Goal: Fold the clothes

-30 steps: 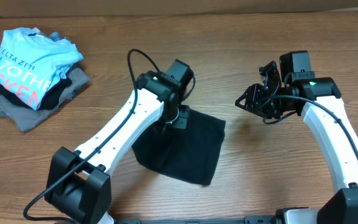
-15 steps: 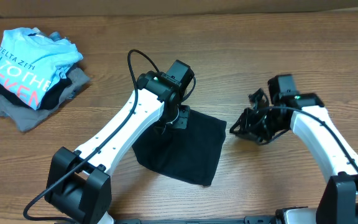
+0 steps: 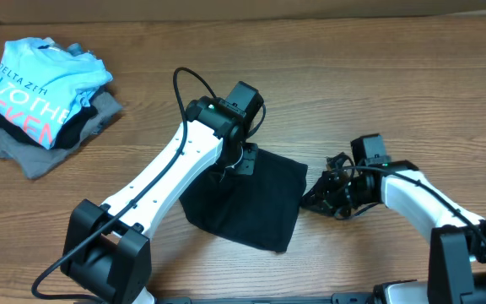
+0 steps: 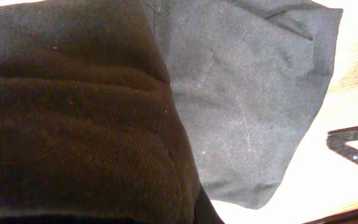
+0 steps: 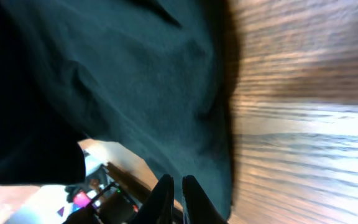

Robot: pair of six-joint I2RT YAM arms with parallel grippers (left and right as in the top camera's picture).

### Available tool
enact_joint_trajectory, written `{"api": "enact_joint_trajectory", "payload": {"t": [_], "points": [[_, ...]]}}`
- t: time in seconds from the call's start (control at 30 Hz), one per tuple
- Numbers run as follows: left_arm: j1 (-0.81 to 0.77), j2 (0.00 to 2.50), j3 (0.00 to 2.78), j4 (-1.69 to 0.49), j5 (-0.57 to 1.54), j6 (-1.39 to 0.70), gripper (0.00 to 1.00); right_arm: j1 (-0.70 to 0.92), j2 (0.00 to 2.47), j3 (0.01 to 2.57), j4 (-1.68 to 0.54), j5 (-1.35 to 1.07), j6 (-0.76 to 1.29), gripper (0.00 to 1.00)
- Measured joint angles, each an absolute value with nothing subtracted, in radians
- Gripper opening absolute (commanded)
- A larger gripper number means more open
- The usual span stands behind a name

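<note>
Black T-shirt (image 3: 243,203) lies folded into a rough square at the centre of the frame on a wood-grain desk (image 3: 353,76), one corner pointing toward the lower edge. Little of the room shows beyond the desk; a plain tan strip runs along the top of the overhead view. At the upper left sits a loose pile of clothes, a light blue T-shirt (image 3: 40,84) with white and pink lettering on top, a grey garment (image 3: 32,156) spilling out below it.

My left claw (image 3: 236,160) is held well above the desk at the shirt's upper left corner, pressed together and pinching the cloth; dark fabric bunches right against its wrist camera and fills most of that view.

My right claw (image 3: 312,201) sits low at the shirt's right edge. In its wrist view the two fingers (image 5: 163,194) stand almost together, only a thin slit between them, just over the dark hem where cloth meets bare wood. I cannot tell whether any fabric is caught between them.
</note>
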State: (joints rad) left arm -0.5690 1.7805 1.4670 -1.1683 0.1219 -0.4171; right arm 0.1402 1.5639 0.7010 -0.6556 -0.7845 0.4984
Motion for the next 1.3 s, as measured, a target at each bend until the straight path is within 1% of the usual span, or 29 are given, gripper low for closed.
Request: {"api": "enact_joint_trajectory", "payload": {"t": [0.17,0.27,0.3,0.4,0.5,0.6,0.73,0.8,0.83,0.93,0.97,1.07,1.17,1.3], "points": [[-0.569,1.781,1.467,-1.175,0.122,-0.417,0.04,0.176,1.565,0.668,-0.555,-0.8,0.621,0.1],[-0.569,1.781,1.467,-1.186,0.123,-0.417,0.04,0.205,1.571,0.653,-0.533,-0.786,0.702,0.1],[-0.569,1.781,1.467,-1.192,0.124,-0.417,0.04,0.212,1.581,0.646,-0.532,-0.78,0.728,0.13],[-0.569,1.781,1.478,-1.214,0.136,-0.417,0.04,0.217,1.618,0.632,-0.532,-0.773,0.782,0.15],[-0.57,1.781,1.512,-1.238,0.148,-0.417,0.04,0.216,1.652,0.632,-0.505,-0.783,0.804,0.14],[-0.574,1.781,1.546,-1.254,0.155,-0.417,0.04,0.216,1.67,0.643,-0.486,-0.801,0.81,0.12],[-0.602,1.781,1.565,-1.257,0.172,-0.416,0.05,0.216,1.683,0.653,-0.469,-0.813,0.811,0.12],[-0.628,1.781,1.566,-1.257,0.179,-0.417,0.09,0.216,1.685,0.653,-0.466,-0.815,0.812,0.12],[-0.642,1.781,1.566,-1.256,0.182,-0.418,0.13,0.216,1.685,0.653,-0.464,-0.815,0.811,0.12],[-0.678,1.781,1.566,-1.247,0.182,-0.418,0.29,0.216,1.686,0.653,-0.463,-0.817,0.811,0.12],[-0.689,1.781,1.566,-1.247,0.182,-0.421,0.31,0.216,1.686,0.653,-0.464,-0.818,0.811,0.12],[-0.707,1.781,1.566,-1.248,0.182,-0.427,0.37,0.215,1.687,0.653,-0.463,-0.82,0.811,0.12],[-0.712,1.781,1.566,-1.248,0.182,-0.432,0.38,0.215,1.687,0.653,-0.463,-0.822,0.81,0.12],[-0.712,1.781,1.567,-1.251,0.179,-0.439,0.43,0.213,1.687,0.653,-0.463,-0.823,0.81,0.12]]}}
